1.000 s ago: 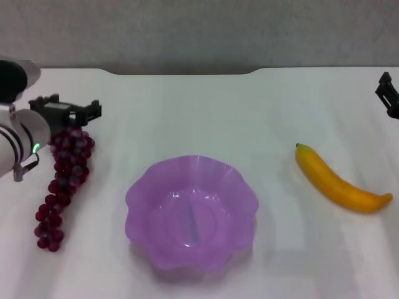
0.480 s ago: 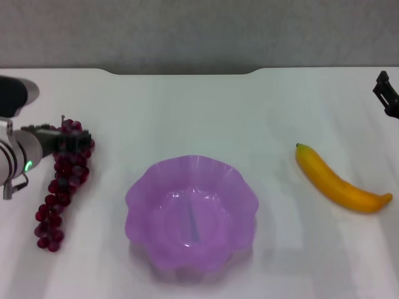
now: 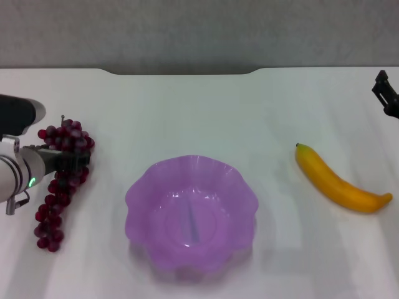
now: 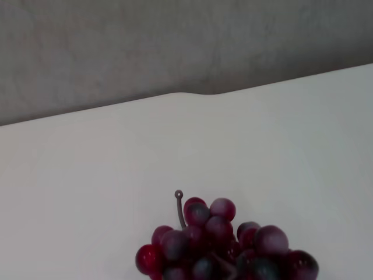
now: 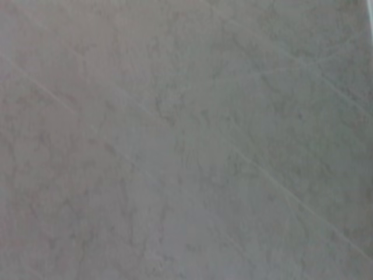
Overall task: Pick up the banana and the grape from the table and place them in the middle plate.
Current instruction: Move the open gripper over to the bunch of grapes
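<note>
No brand, label or writing can be read on anything in view. The white tabletop carries three things. The purple plate with its wavy rim sits in the middle, toward the near edge. The banana lies well to the right of the plate, apart from it, its dark stem tip pointing toward the far side.

The bunch of grapes lies on the tabletop well to the left of the plate, running from a wide far end with a thin stem to a narrow near end. The left gripper reaches in from the left edge and lies across the upper middle of the bunch, hiding the grapes beneath it; whether its fingers press on the grapes or stand apart cannot be made out. Most of the left arm is cut off by the frame edge.

In the left wrist view only the far end of the grapes and the stem show.

The right gripper sits at the far right edge, largely cut off, so I cannot tell its state. The right wrist view shows only a mottled grey surface.
</note>
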`<state>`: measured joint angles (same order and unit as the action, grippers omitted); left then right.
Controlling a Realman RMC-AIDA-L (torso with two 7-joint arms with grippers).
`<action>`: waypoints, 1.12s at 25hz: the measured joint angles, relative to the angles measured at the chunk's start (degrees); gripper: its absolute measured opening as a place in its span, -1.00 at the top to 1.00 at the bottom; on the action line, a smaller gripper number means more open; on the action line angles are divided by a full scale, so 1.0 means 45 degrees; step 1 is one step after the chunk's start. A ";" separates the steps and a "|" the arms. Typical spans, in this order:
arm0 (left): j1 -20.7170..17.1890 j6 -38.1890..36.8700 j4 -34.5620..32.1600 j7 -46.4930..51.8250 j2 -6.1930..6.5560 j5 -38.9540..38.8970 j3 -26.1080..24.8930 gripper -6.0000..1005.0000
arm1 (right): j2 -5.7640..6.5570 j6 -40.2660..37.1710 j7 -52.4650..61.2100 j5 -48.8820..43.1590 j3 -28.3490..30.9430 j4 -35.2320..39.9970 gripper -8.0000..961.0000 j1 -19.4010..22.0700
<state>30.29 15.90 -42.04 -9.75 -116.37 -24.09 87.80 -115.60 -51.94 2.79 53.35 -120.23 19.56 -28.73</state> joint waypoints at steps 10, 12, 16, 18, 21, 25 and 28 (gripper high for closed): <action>0.0454 -0.1163 0.1635 0.0008 -0.0038 -0.0017 0.0193 -0.77 | -0.0014 0.0000 0.0036 -0.0001 0.0000 0.0081 -0.84 -0.0022; 0.0534 -0.1187 0.1828 0.0029 -0.0045 -0.0018 0.0194 -0.77 | -0.0014 0.0000 0.0041 -0.0001 0.0000 0.0086 -0.84 -0.0022; 0.0556 -0.1204 0.1911 0.0052 -0.0102 -0.0033 0.0301 -0.77 | -0.0014 0.0000 0.0058 -0.0001 0.0006 0.0087 -0.84 -0.0022; 0.0556 -0.1238 0.1915 0.0121 -0.0107 -0.0170 0.0466 -0.77 | -0.0014 0.0000 0.0061 -0.0001 0.0014 0.0087 -0.84 -0.0022; 0.0558 -0.1250 0.1920 0.0151 -0.0111 -0.0346 0.0528 -0.77 | -0.0014 -0.0001 0.0063 -0.0001 0.0018 0.0086 -0.84 -0.0022; 0.0618 -0.1096 0.1922 0.0194 -0.0100 -0.0476 0.0519 -0.68 | -0.0014 -0.0001 0.0064 -0.0002 0.0005 0.0086 -0.84 -0.0022; 0.0652 -0.1009 0.1922 0.0370 -0.0087 -0.0485 0.0507 -0.58 | -0.0014 -0.0002 0.0068 -0.0002 0.0001 0.0086 -0.84 -0.0022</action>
<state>33.22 11.36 -33.40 -8.08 -116.76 -26.28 90.08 -115.66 -51.95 3.09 53.34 -120.23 19.95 -28.83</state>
